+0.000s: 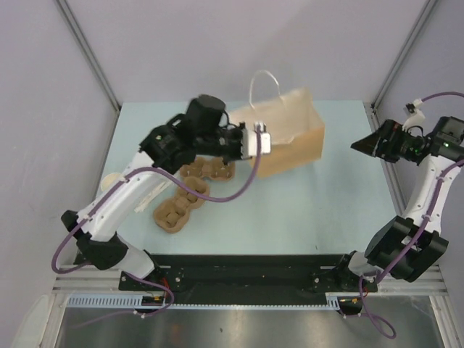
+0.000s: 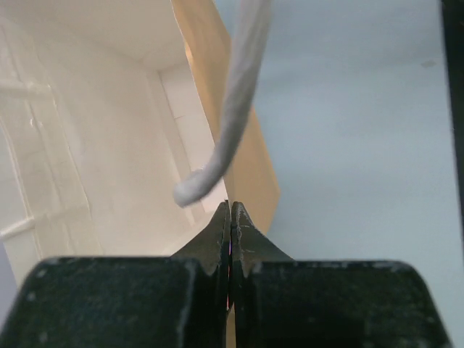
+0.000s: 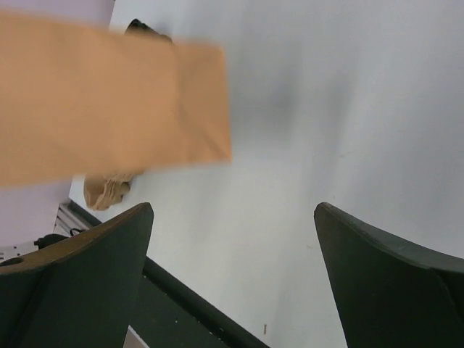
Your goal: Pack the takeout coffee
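The left gripper [image 2: 230,212] was pinched shut on the rim of the paper bag [image 1: 290,138], just beside its white cord handle [image 2: 239,94], at the far middle of the counter [image 1: 304,217]. The right gripper [image 3: 232,217] hung spread and empty over the counter's right edge. Pulp cup carriers [image 1: 190,190] lay near-left of the bag, and the takeout coffee was partly hidden under the left arm.

paper bag [image 1: 290,141] upright at table's [image 1: 304,217] 12 o'clock, left gripper [image 1: 254,145] on its 9 o'clock rim. pulp carriers [image 1: 190,190] at bag's 7 o'clock; right gripper [image 1: 362,146] at 3.
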